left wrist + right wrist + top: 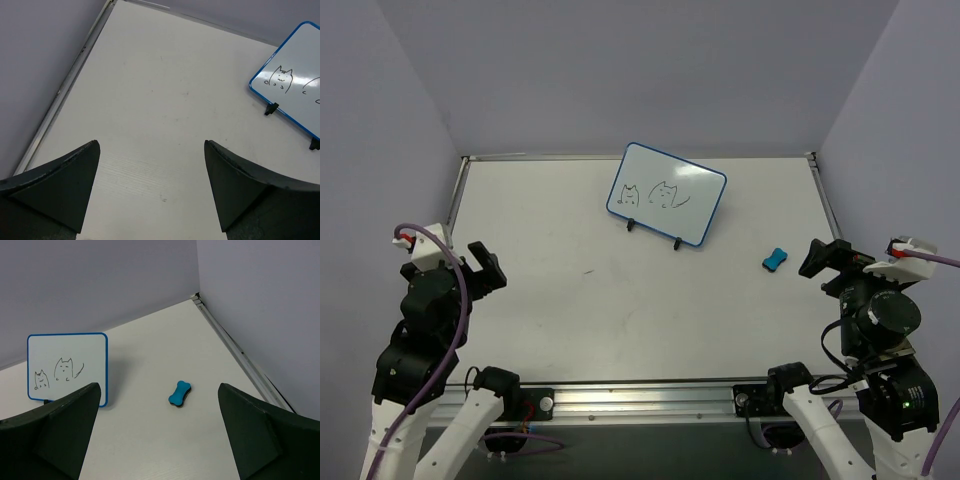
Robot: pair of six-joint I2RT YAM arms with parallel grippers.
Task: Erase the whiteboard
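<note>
White tabletop with metal edge rails, enclosed by pale lilac walls. Left gripper: jaws spread wide, nothing between them, raised at the near left. Right gripper: likewise wide open and empty, at the near right. Near the right gripper, on its left and not touching it: small blue bone-shaped eraser, lying flat, apart from everything else. Farther out, toward the far middle of the table: whiteboard, white face, thin blue rim, rounded corners, propped tilted back on two small black feet, set slightly askew to the table edge. On its face: two black cat doodles, not yet wiped. Handling, by judgement: probably light and rigid, smooth-faced, prone to sliding or tipping backward under wiping pressure; best steadied by a pinch on the top or side rim, clear of the drawings. Eraser probably light too, with a narrow waist suited to a pinch across the middle.
</note>
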